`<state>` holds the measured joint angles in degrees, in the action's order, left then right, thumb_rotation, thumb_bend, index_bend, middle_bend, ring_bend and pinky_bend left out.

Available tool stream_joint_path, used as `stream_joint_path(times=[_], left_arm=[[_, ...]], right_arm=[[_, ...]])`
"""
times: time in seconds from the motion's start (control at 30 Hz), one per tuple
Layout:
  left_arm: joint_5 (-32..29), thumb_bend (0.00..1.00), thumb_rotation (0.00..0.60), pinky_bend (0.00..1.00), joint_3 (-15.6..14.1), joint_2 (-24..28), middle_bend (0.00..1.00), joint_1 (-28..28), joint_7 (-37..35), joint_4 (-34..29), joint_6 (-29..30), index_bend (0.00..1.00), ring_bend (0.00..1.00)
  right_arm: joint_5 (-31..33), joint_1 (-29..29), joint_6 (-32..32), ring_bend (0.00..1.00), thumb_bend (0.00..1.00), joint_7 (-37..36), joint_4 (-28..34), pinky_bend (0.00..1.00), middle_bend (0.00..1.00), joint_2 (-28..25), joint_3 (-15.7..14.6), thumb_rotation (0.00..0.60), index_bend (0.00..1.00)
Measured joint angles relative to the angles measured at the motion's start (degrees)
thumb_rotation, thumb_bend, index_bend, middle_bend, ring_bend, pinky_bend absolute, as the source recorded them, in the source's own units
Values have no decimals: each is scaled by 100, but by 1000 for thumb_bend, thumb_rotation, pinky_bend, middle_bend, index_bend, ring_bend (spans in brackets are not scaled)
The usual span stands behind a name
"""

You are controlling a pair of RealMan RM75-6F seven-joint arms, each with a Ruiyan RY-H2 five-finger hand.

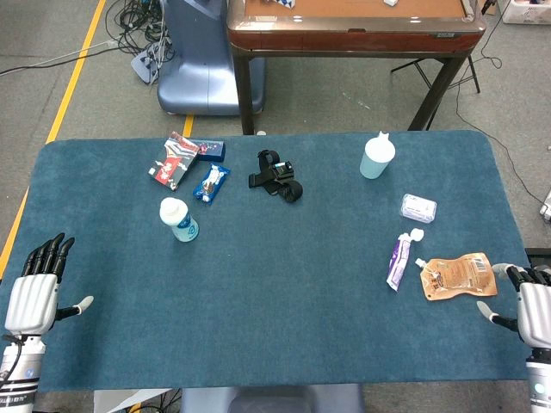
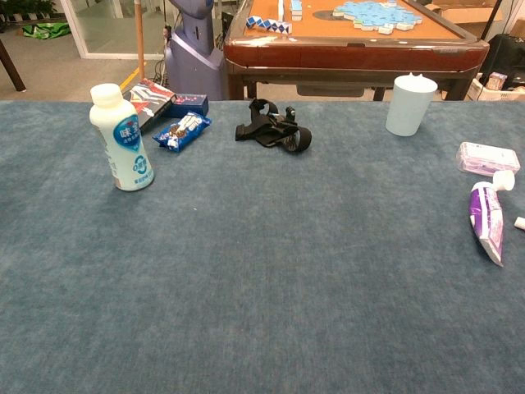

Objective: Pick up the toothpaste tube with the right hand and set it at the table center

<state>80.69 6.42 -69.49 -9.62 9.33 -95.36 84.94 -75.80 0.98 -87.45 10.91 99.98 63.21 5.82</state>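
The toothpaste tube [image 1: 400, 258] [image 2: 489, 215] is purple and white with a white cap and lies flat on the blue table [image 1: 275, 301] at the right. My right hand [image 1: 531, 301] hovers at the table's right edge, well to the right of the tube, fingers apart and holding nothing. My left hand [image 1: 39, 284] hovers at the near left edge with its fingers extended, also holding nothing. Neither hand appears in the chest view.
An orange spouted pouch [image 1: 458, 276] lies between the tube and my right hand. A small wipes pack [image 1: 418, 207], a pale blue cup [image 1: 377, 157], a black strap [image 1: 277, 175], a milk bottle [image 1: 178, 219] and snack packs [image 1: 185, 163] sit farther back.
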Motion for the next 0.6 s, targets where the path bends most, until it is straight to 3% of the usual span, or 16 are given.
stream_joint_path(times=[0.3, 0.6], left_arm=[[14, 50, 600, 47, -1, 26, 0, 0, -40, 20, -17, 0, 0], [37, 50, 600, 47, -20, -9, 0, 9, -94, 35, -25, 0, 0]], right_arm=[[27, 123, 234, 307, 0, 95, 19, 256, 422, -8, 25, 600, 351], [273, 691, 1301, 253, 0, 225, 151, 257, 380, -250, 148, 600, 136]])
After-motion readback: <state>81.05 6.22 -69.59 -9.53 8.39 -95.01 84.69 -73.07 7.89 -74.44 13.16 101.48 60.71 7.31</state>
